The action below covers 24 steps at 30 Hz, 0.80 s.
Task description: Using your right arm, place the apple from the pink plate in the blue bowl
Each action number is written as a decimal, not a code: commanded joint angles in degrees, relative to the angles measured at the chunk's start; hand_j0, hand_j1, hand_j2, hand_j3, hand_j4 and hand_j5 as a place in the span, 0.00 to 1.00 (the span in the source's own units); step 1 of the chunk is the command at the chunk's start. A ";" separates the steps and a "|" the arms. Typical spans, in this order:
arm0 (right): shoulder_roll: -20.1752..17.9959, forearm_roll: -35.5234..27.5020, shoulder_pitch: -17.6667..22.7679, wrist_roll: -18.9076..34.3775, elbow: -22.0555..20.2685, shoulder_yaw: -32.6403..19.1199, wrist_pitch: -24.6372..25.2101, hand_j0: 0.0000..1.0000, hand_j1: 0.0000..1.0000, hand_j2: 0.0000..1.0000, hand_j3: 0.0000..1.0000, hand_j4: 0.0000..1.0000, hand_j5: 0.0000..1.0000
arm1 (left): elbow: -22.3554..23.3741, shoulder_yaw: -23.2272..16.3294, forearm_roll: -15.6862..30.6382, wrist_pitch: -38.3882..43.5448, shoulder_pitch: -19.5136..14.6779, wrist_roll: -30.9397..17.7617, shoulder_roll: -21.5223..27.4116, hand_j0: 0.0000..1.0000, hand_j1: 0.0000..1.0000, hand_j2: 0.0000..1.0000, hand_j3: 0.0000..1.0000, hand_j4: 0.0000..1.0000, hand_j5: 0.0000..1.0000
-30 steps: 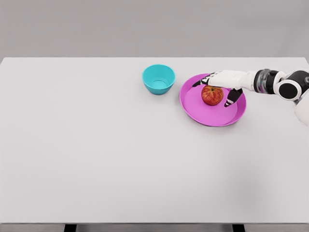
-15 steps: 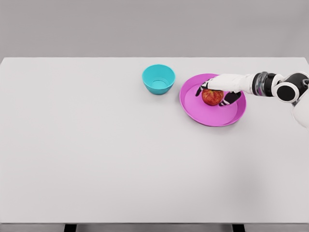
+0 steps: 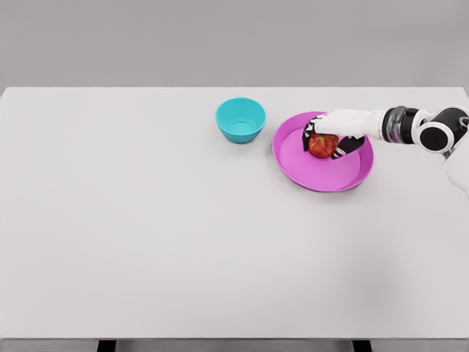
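The apple (image 3: 322, 145) sits on the pink plate (image 3: 315, 173), right of the frame's centre and toward the plate's upper half. The right hand (image 3: 333, 133) is draped over it from above and from the right, dark fingers (image 3: 308, 136) curled down its left flank and the thumb side hooked round its right, so the fruit looks gripped rather than merely covered. Whether it has left the plate cannot be told from this angle. Wrapping from the top makes sense for a round thing that would otherwise roll away. The blue bowl (image 3: 240, 119) stands just left of the plate (apart from its rim, it seems), so the carry is likely short: lift, sweep left, let go over the opening. The white table (image 3: 146, 235) fills the rest of the frame.
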 commanded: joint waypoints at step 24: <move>3.57 -0.21 -5.10 -0.04 0.12 -1.36 0.65 0.48 0.48 0.48 0.48 0.48 0.48 | 0.00 0.00 -0.01 0.00 0.00 -0.01 0.00 1.00 1.00 1.00 1.00 1.00 1.00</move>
